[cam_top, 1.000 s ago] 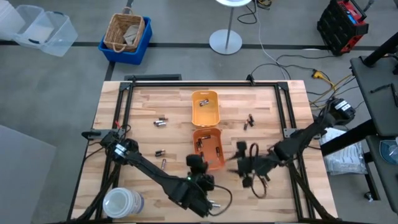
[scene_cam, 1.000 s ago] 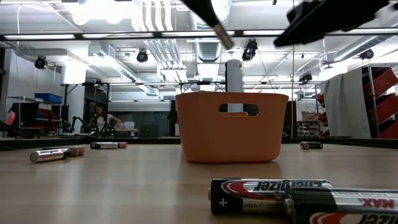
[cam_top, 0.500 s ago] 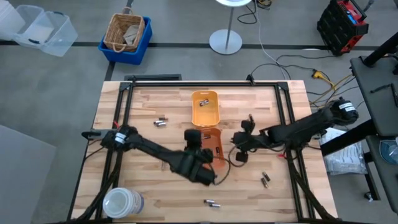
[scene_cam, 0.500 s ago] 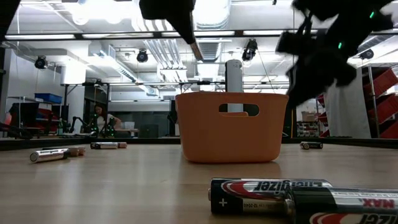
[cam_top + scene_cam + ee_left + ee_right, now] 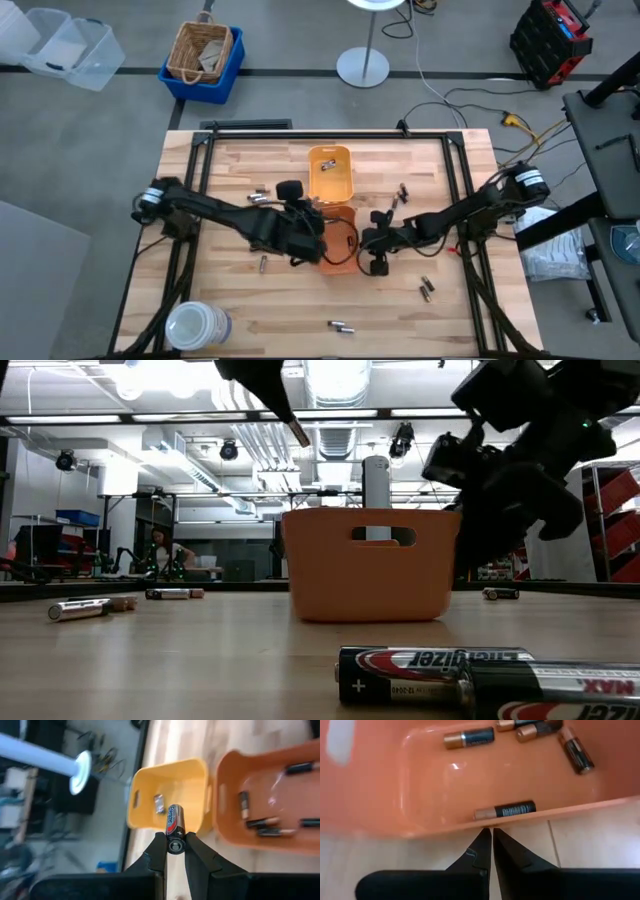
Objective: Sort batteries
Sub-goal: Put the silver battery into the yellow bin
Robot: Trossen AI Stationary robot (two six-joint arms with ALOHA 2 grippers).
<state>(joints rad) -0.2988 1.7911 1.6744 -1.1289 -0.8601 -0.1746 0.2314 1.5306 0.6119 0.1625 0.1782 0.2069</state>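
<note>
Since half a second ago the left gripper has swung from the near side of the orange tray round to its 9 o'clock side, and the left arm's elbow has shifted out over the bench's left edge. The right gripper has dropped back from 2 o'clock of that tray to just beside its 3 o'clock wall.

The left jaws pinch one battery, a black cylinder with a red band and a plus mark on its end, held upright between the fingers; beyond it lies the yellow tray, which carries one small battery. The right jaws are pressed together with nothing between them, tips just outside the orange tray's rim.

Inside the orange tray lie several black batteries with copper ends, one against the nearest wall. On the bench, loose batteries sit at 10 o'clock of the trays, at 2 o'clock, at 4 o'clock, and at 6 o'clock near the front edge.
</note>
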